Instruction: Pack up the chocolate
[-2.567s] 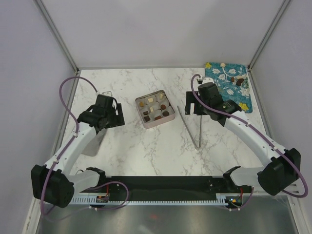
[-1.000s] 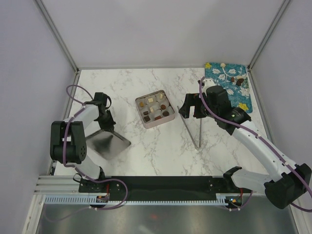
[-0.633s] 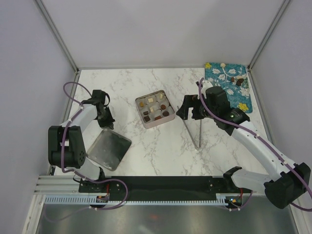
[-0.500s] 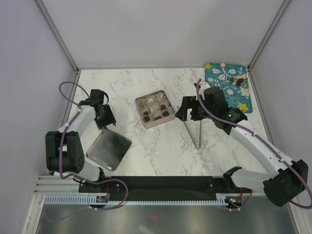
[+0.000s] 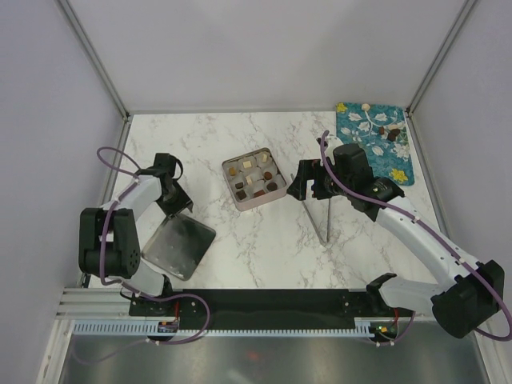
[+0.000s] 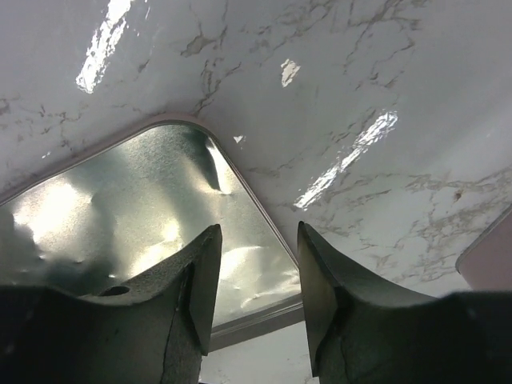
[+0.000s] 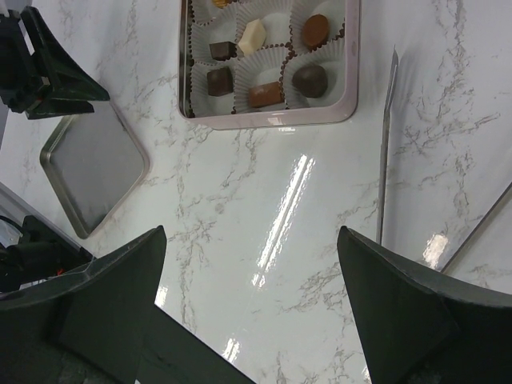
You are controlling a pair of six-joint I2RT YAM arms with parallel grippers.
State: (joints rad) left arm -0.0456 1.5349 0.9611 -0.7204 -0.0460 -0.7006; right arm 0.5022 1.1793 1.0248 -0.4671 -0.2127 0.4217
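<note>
The chocolate [image 5: 253,178] sits in paper cups inside the open pink tin [image 5: 240,200] at the table's middle; the right wrist view shows several pieces [image 7: 264,94]. More pieces [image 5: 391,133] lie on the blue flowered cloth [image 5: 364,136]. The tin's lid [image 5: 180,246] lies upside down, metal side up, at the left. My left gripper [image 5: 181,205] is closing over the lid's far corner [image 6: 120,224] with nothing between its fingers [image 6: 200,280]. My right gripper [image 5: 301,182] is wide open just right of the tin, above bare marble [image 7: 250,236].
Long metal tongs [image 5: 316,212] lie in a V on the table below the right gripper; both arms show in the right wrist view. The tin's rim [image 7: 272,120] and the lid [image 7: 96,172] also show there. Walls close in the table's left, right and back.
The left gripper opened and let go of the lid, which dropped flat, upside down, onto the table. The right gripper edged left toward the tin.
</note>
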